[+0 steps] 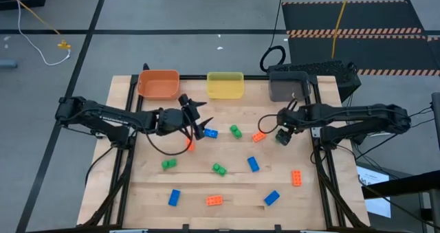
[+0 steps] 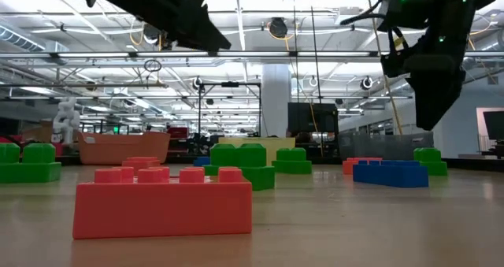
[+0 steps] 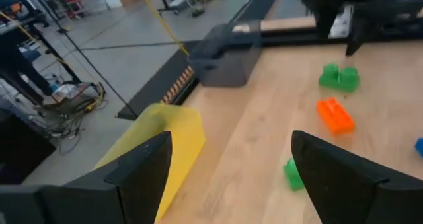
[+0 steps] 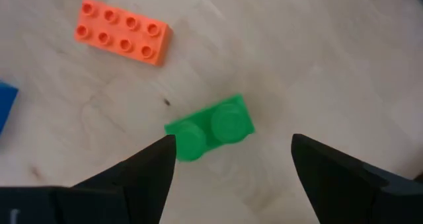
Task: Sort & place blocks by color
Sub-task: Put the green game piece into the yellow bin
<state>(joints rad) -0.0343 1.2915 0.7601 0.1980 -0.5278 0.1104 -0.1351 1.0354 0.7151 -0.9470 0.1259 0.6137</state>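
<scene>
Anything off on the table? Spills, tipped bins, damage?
Nothing stands out. The orange bin, yellow bin and grey bin sit upright along the far edge. Blocks lie scattered on the table, unsorted. Left gripper and right gripper are open and empty.

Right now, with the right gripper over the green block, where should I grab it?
Come straight down on the green block: it lies flat, studs up. Pinch its two long sides. The open right gripper lines up nearer its short ends, so turn the wrist about a quarter first. Left gripper waits open mid-table.
</scene>
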